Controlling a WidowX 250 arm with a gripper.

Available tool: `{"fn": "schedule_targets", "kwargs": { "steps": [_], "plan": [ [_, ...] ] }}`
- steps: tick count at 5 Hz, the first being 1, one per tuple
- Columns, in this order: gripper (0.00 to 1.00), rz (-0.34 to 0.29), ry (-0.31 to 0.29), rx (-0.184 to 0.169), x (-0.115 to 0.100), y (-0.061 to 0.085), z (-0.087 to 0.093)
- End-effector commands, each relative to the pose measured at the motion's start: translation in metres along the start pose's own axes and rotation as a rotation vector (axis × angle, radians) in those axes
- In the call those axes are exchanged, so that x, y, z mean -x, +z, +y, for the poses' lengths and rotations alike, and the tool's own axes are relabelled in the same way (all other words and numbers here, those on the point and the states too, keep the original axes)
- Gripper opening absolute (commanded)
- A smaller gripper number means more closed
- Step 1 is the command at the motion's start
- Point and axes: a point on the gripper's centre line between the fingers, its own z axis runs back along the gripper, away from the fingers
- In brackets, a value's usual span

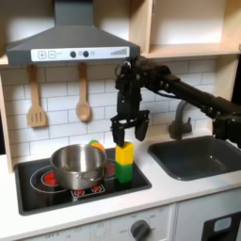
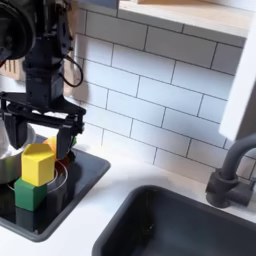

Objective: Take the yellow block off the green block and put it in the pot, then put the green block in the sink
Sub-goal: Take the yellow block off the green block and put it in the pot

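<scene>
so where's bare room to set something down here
Free: the sink basin, and the white counter in front of the stove. Crowded: the stove's right end, where the stacked yellow block and green block sit under the gripper.

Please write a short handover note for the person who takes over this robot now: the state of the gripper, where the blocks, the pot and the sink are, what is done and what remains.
Gripper: open, just above the yellow block, fingers to either side of its top, holding nothing.
Yellow block: on top of the green block, a little tilted in the second exterior view; the stack stands on the black stove.
Pot: on the stove, at the first exterior view's left of the stack.
Sink: at the first exterior view's right.
Done: nothing yet.
Left: grasp the yellow block, put it in the pot, then move the green block to the sink.
</scene>
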Motion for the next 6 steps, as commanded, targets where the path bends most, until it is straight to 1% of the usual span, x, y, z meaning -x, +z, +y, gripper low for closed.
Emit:
{"fn": "schedule_targets", "kwargs": {
  "steps": [1, 2, 3, 4, 5, 6],
  "plan": [
    [1.00, 0.015, 0.004, -0.001, 0.002, -0.006, 0.003],
    [1.00, 0.015, 0.002, -0.006, 0.004, -0.010, 0.005],
    [1.00, 0.035, 0.011, -0.005, 0.004, -0.017, 0.008],
    [1.00, 0.044, 0.009, -0.004, 0.005, -0.021, 0.008],
    [1.00, 0.047, 0.007, -0.005, 0.004, -0.023, 0.006],
    [1.00, 0.042, 0.016, 0.006, -0.001, -0.020, 0.007]
  ]
}}
